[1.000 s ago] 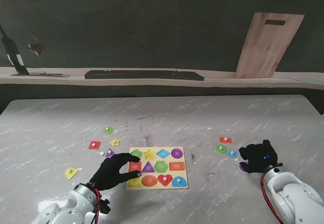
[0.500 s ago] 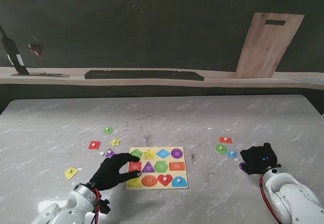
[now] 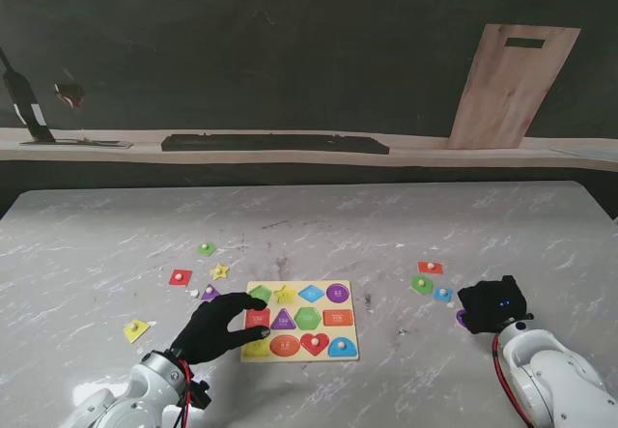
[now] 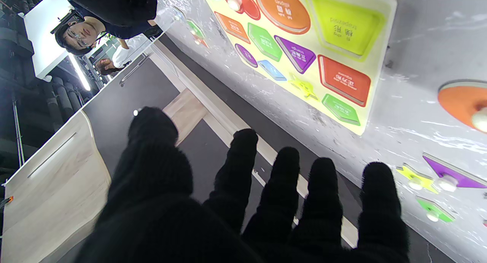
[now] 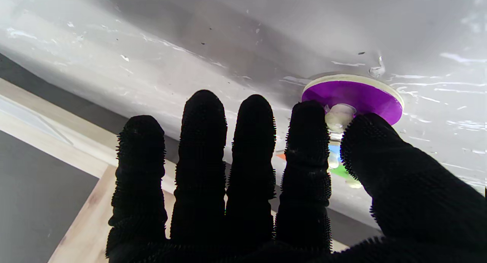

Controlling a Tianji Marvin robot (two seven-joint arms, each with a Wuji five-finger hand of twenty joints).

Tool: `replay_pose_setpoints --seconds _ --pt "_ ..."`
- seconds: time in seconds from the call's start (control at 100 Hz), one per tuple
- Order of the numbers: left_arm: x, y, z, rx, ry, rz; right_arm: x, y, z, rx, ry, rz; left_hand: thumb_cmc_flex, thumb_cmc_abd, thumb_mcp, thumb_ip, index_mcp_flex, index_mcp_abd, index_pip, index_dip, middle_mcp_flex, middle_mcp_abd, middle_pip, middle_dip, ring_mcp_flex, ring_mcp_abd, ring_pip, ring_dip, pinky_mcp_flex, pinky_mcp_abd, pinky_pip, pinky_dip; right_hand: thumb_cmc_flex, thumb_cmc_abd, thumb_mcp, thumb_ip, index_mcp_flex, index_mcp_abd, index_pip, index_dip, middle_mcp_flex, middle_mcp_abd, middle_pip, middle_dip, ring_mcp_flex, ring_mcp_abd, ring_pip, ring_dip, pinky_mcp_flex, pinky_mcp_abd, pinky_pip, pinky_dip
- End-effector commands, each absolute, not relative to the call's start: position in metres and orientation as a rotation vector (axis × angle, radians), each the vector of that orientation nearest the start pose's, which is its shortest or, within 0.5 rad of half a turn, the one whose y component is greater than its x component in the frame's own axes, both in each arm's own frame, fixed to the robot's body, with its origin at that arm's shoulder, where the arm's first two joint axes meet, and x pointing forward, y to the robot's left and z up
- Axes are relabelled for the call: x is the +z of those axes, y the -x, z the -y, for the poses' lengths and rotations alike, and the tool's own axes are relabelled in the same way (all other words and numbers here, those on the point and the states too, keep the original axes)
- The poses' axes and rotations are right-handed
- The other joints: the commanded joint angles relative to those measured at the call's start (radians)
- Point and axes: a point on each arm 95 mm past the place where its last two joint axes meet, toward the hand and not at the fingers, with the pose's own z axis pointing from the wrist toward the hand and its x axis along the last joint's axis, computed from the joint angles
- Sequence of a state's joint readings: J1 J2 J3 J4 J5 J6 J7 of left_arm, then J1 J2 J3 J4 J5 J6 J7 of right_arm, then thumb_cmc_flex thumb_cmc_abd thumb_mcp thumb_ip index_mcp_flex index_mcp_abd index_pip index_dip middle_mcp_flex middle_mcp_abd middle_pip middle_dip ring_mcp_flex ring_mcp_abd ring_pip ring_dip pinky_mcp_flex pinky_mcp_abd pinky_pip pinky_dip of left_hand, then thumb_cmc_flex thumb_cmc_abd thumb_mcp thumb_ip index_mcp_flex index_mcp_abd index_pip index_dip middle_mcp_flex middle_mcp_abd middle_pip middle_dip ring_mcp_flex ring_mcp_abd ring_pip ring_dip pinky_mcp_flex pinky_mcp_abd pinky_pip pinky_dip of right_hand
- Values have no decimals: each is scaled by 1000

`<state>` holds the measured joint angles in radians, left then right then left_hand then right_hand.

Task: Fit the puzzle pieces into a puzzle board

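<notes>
Lower right of the stand view, right hand (image 3: pixel 495 303) pinches the purple round piece's (image 5: pixel 352 97) knob on the worktop (image 3: pixel 386 225): pickup step, next likely lifting toward the puzzle board (image 3: pixel 301 321); left hand (image 3: pixel 214 326) spread, holding nothing.

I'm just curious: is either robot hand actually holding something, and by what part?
The right robot hand pinches the white knob of the purple disc between thumb and forefinger. The left robot hand holds nothing.

Our left hand (image 4: pixel 243 202) open, black fingers (image 4: pixel 321 194) spread, holding nothing. Puzzle board (image 4: pixel 380 11) beyond fingertips; loose orange piece (image 4: pixel 458 103), purple triangle (image 4: pixel 456 171), yellow star (image 4: pixel 412 175) near little finger.
</notes>
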<state>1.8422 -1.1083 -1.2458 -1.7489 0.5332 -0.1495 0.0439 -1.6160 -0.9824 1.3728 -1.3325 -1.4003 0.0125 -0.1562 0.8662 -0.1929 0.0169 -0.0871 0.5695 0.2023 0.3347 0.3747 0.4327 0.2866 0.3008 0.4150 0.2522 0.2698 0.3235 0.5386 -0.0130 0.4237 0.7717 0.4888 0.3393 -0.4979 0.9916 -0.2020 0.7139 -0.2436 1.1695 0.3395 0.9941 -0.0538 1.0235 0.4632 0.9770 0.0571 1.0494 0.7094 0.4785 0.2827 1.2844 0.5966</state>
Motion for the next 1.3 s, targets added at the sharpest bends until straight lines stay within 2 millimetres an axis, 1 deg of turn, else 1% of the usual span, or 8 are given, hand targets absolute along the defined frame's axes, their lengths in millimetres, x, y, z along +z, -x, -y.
replay_pose_setpoints --seconds 0.0,0.14,0.29,0.46,0.62,0.76,0.94,1.29 --pt "-354 -312 27 -1911 1713 -1320 -395 -382 149 865 -981 -1632 -3 22 -39 38 30 -21 -13 -7 1 -1 -14 -15 -31 -36 -24 -11 -16 -58 -10 16 87 -78 57 1 49 -25 40 -28 39 35 23 -3 42 21 30 12 10 32 32 12" --pt "-354 -313 27 -1913 1714 -1318 -396 -383 149 904 -1029 -1589 -3 22 -39 38 30 -21 -13 -7 0 -3 -14 -15 -32 -37 -23 -11 -17 -59 -11 16 83 -178 157 33 123 37 63 -59 111 88 43 -9 116 33 64 19 63 68 49 25" --pt "-354 -313 27 -1914 1715 -1318 -390 -385 149 959 -989 -1546 -3 23 -39 38 30 -21 -13 -7 0 -2 -14 -15 -32 -37 -23 -11 -16 -59 -11 16 64 -270 219 80 175 18 80 -64 164 90 63 -13 173 21 91 24 115 73 68 33" --pt "-354 -313 27 -1917 1715 -1315 -378 -390 145 1010 -944 -1521 -3 23 -39 38 30 -23 -12 -6 0 -5 -13 -15 -31 -38 -23 -11 -16 -59 -11 17 62 -301 234 95 195 13 82 -66 184 92 71 -15 196 16 105 28 136 76 78 37" --pt "-354 -312 26 -1919 1712 -1312 -365 -396 132 1077 -904 -1523 -3 23 -39 38 30 -20 -11 -6 0 -4 -13 -16 -31 -37 -23 -11 -16 -59 -12 17 60 -320 249 107 211 18 85 -65 202 100 79 -17 216 20 122 33 152 78 93 44" --pt "-354 -312 26 -1921 1712 -1312 -356 -403 112 1144 -885 -1552 -3 23 -40 38 30 -23 -11 -6 0 -5 -13 -16 -30 -38 -23 -11 -16 -59 -12 17 59 -327 260 114 217 24 85 -64 209 107 84 -18 226 25 132 35 159 83 104 49" --pt "-353 -312 25 -1924 1713 -1313 -349 -419 75 1228 -894 -1604 -3 22 -40 38 30 -23 -11 -6 1 -3 -13 -16 -30 -37 -22 -11 -15 -59 -12 17 63 -336 269 119 225 36 86 -63 215 120 91 -19 239 31 145 38 171 91 117 56" --pt "-353 -311 24 -1930 1706 -1304 -352 -452 2 1318 -973 -1682 -4 22 -39 38 31 -21 -12 -7 1 -3 -13 -16 -30 -37 -22 -11 -16 -59 -11 18 67 -346 276 123 231 52 86 -59 224 134 103 -19 259 33 166 41 190 105 132 65"
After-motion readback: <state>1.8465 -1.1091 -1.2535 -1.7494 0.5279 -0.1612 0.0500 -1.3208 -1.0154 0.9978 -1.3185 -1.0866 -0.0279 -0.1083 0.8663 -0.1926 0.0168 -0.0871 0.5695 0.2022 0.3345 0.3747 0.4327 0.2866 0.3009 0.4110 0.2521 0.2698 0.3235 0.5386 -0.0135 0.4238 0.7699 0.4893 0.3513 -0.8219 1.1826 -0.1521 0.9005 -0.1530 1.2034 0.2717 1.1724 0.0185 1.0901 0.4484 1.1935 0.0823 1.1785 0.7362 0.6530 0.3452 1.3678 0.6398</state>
